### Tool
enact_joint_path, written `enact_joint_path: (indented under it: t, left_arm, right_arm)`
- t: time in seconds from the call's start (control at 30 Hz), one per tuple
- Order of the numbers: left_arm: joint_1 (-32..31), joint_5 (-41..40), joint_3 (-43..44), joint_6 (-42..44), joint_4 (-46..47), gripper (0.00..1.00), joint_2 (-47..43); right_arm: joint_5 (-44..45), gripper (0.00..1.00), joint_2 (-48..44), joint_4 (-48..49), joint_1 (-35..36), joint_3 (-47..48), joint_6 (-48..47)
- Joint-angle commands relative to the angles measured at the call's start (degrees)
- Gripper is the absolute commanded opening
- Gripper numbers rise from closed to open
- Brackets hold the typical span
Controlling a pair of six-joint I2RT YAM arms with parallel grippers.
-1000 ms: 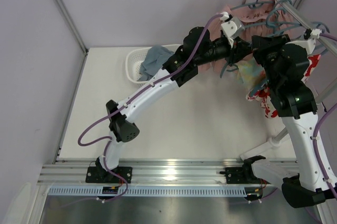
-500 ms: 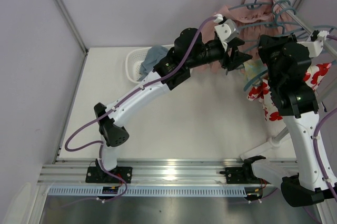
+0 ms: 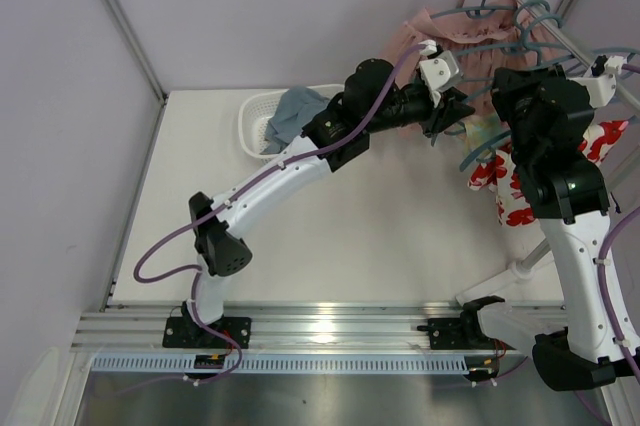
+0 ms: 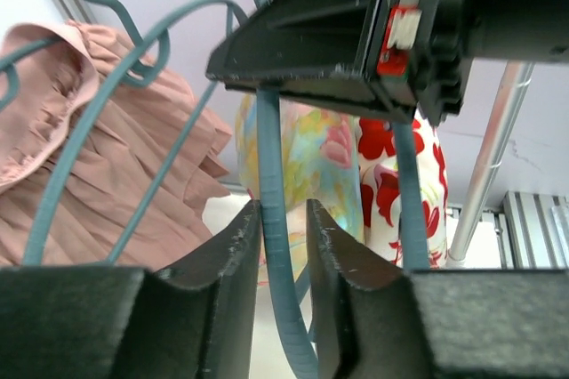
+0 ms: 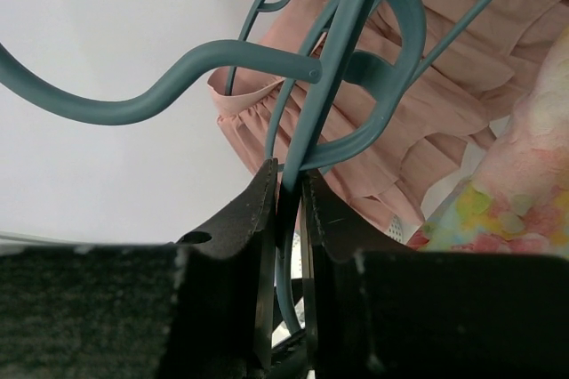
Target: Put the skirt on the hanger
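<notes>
The skirt [image 4: 307,157] hangs limp, surely light, just behind the hanger [image 4: 271,174]. Grip the stiff, slick plastic, not cloth. Your right pincer [image 5: 286,176] pinches the hanger; the left pincer [image 4: 283,212] straddles it, grip uncertain.

My top camera looks down from behind the arms [image 3: 280,171]. Both wrist cameras peer close past their fingers [image 4: 222,299], sharing the pink pleated skirt [image 4: 116,183] and pastel skirt [image 4: 298,152].

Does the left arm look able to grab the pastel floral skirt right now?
Probably not yet: the left gripper is closing around the hanger, so it's occupied, though the skirt hangs close beyond it.
</notes>
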Motion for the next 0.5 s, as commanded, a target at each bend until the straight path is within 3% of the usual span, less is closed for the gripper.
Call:
enact_joint_path:
  t: [0.0, 0.17, 0.23, 0.27, 0.33, 0.47]
  left_arm:
    - [-0.2, 1.7, 1.6, 1.7, 0.3, 0.34, 0.7]
    - [1.0, 3.3, 0.9, 1.0, -0.5, 0.35, 1.0]
    - [1.4, 5.7, -0.1, -0.5, 0.9, 0.27, 0.7]
    - [1.7, 6.5, -0.8, -1.2, 1.5, 0.16, 0.3]
    - [1.8, 7.7, -1.6, -1.8, 2.8, 0.06, -0.1]
    - [2.0, 8.9, -0.7, -3.0, 3.2, 0.0, 0.0]
  right_arm:
    - [0.4, 0.0, -1.4, 8.7, -0.2, 5.0, -1.9]
    - [0.7, 0.0, -2.0, 9.1, -0.3, 5.1, -2.2]
    - [0.7, 0.0, -2.1, 9.1, -0.4, 5.2, -2.3]
    - [0.7, 0.0, -2.0, 9.1, -0.4, 5.1, -2.2]
    - [0.6, 0.0, -2.0, 9.1, -0.4, 5.0, -2.4]
    - [-0.2, 0.12, -2.3, 9.4, -0.3, 4.0, -2.7]
